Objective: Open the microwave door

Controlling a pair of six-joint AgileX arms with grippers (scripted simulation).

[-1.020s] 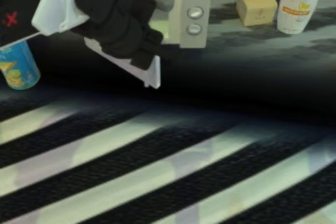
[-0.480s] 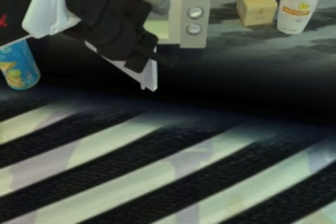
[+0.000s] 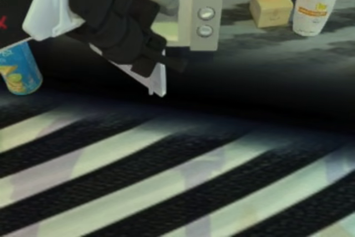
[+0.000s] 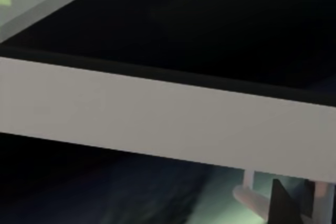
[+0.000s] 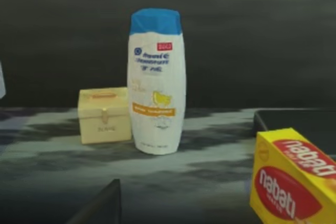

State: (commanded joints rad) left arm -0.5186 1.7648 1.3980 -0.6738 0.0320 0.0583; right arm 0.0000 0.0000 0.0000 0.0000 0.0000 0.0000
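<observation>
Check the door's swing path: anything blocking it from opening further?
Nothing visible does. The microwave door is swung out with the left gripper at its edge; the dark table around it is bare. The blue can stands well to the left.

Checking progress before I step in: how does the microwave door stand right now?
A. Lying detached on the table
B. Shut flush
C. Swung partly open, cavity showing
C: the microwave door angles out from the microwave, exposing its pale interior, with the left hand at the door's edge.
</observation>
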